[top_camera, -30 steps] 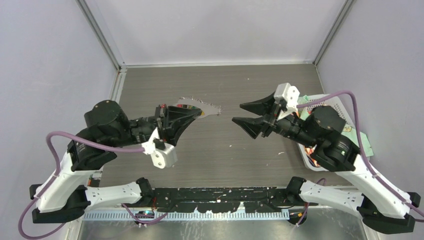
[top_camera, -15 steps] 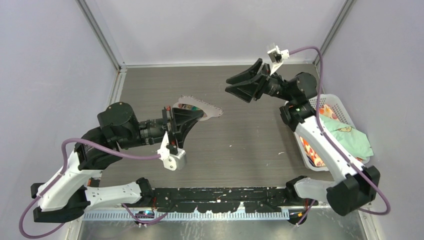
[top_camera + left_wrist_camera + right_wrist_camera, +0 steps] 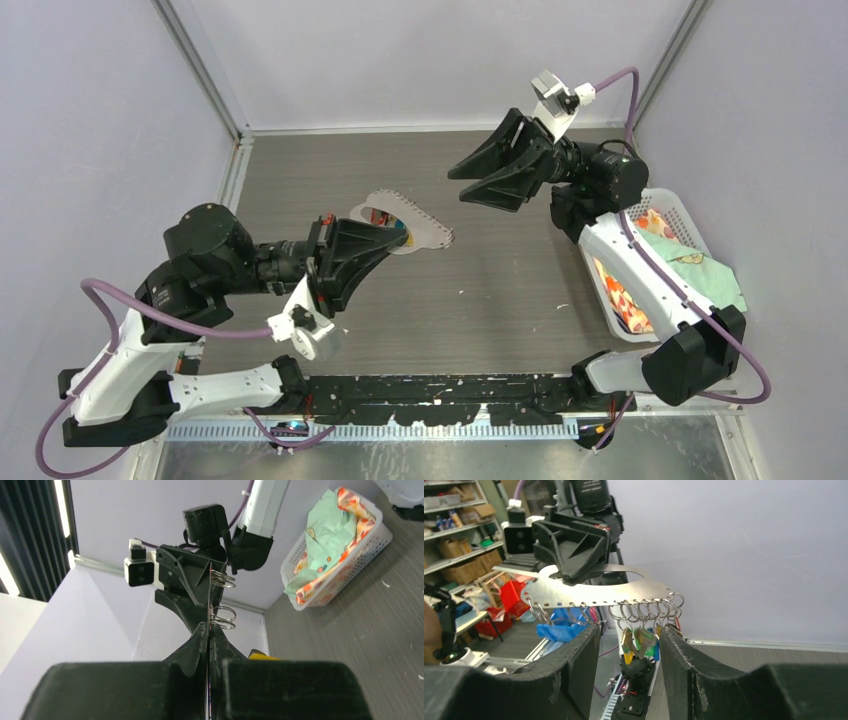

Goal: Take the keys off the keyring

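Keyring (image 3: pixel 609 594), a flat silvery plate, is held above the middle of the tabletop (image 3: pixel 500 290), with the left fingers (image 3: pixel 362 248) clamped together on one edge. Keys (image 3: pixel 638 641) with green and yellow heads hang from small rings along its hole-lined edge. The right fingers (image 3: pixel 500 160) stand apart, holding nothing, toward the far right corner and clear of the plate.

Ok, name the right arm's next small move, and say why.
Probably ease the right gripper forward toward the keys. Its jaws are open and apart from the keyring, which the left gripper holds clamped and raised. The keys hang from the keyring's edge straight ahead in the right wrist view, not yet reached.
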You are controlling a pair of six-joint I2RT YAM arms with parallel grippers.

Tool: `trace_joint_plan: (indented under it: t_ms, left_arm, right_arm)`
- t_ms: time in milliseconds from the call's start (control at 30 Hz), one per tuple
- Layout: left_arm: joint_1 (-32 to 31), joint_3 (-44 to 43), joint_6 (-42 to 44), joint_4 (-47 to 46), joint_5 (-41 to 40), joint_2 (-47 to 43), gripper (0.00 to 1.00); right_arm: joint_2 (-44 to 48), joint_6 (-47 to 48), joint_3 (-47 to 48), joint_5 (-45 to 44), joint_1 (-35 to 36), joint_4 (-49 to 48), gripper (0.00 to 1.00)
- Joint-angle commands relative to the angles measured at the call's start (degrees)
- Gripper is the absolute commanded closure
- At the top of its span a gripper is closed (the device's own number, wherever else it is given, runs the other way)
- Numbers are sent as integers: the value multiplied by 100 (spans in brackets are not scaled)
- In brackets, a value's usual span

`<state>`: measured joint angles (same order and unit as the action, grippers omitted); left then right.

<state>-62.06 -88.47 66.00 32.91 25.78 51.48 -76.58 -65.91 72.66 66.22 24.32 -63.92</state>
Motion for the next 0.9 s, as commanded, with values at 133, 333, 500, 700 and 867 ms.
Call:
trace_joint_plan:
  t_ms: [133, 333, 500, 700, 867]
  left_arm:
    - [-25, -312, -264, -929, 630, -7, 100]
    - [-24, -272, -339, -1093, 667, 10, 100]
    - [-25, -244, -368, -1193, 623, 11, 100]
    - [-24, -196, -402, -1246, 573, 33, 100]
    - [-24, -145, -433, -1316, 510, 2, 100]
  right_arm:
    - [114, -306, 97, 387, 337, -356, 48]
    - [355, 454, -175, 244, 783, 451, 51]
    - [676, 1788, -203, 52, 1137, 1892, 53]
    - [1051, 3046, -118, -293, 1406, 3357, 52]
    - [1079, 3041, 10, -312, 1493, 3396, 52]
